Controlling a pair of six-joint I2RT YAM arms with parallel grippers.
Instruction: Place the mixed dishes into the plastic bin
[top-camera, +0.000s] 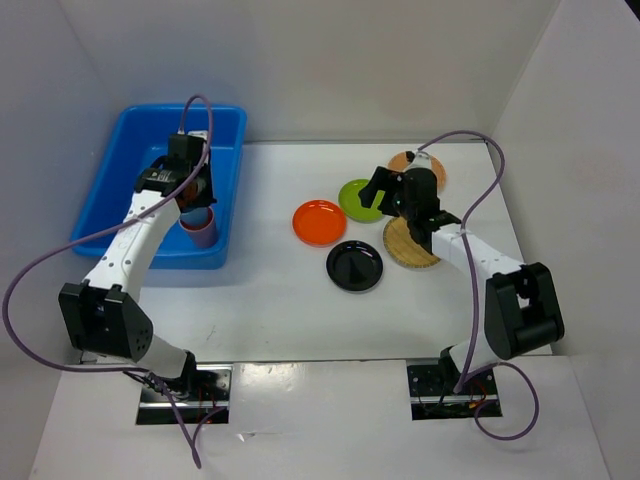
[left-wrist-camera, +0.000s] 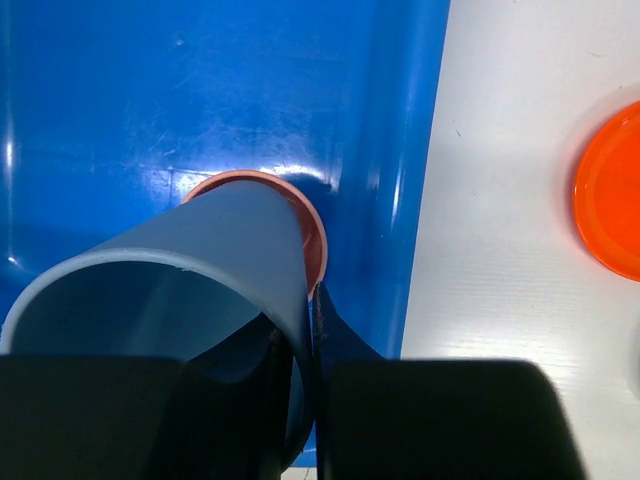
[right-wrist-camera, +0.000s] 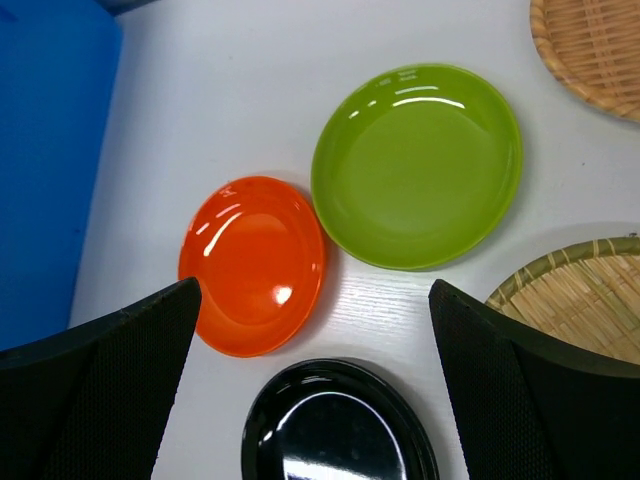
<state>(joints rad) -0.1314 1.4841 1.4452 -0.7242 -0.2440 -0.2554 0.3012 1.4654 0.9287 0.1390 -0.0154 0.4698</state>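
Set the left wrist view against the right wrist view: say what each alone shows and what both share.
Left wrist only: the left gripper shut on the blue cup by its wall, a pink cup just behind it, both against the inside of the plastic bin. Right wrist only: the open right gripper above the lime green plate, the black plate and two bamboo discs. Both: the orange plate and the plastic bin.

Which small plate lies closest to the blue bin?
The orange plate, leftmost of the three; the green plate and black plate lie farther from the bin.
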